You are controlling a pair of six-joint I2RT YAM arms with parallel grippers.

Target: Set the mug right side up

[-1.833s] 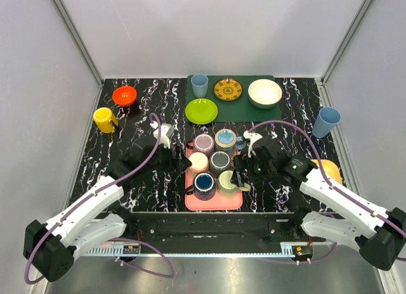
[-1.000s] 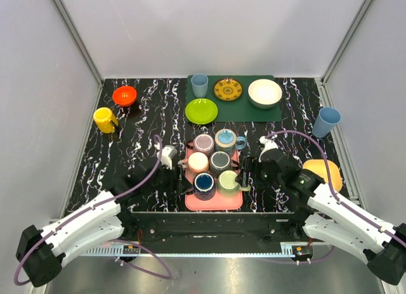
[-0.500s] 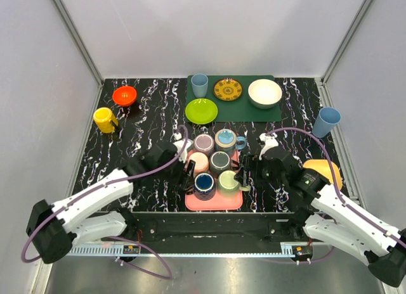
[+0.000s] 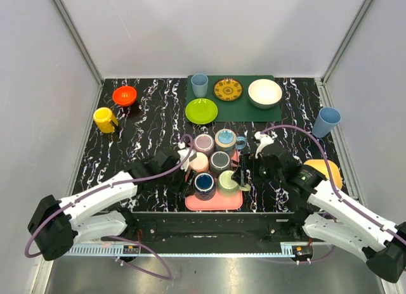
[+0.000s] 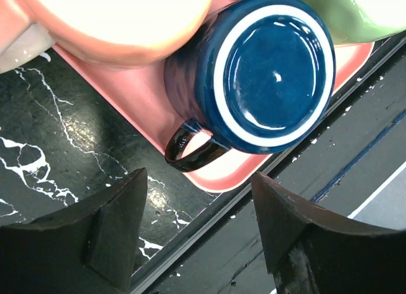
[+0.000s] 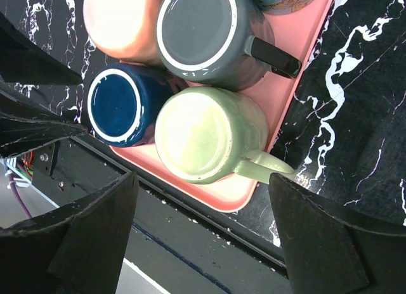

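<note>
A pink tray holds several mugs standing bottom up: dark blue, light green, peach, grey and lilac. My left gripper is open at the tray's left edge. In the left wrist view the dark blue mug lies just beyond the open gripper, its handle pointing toward the gap. My right gripper is open and empty. In the right wrist view it hangs over the tray's near edge, just short of the light green mug.
A light blue mug stands at the tray's back right. A yellow mug and red bowl stand far left. A green mat holds a plate, white bowl and blue cup. Another blue cup and an orange object are on the right.
My left arm has swung right and forward to the tray's left edge, beside the dark blue mug. My right gripper has stayed by the light green mug.
</note>
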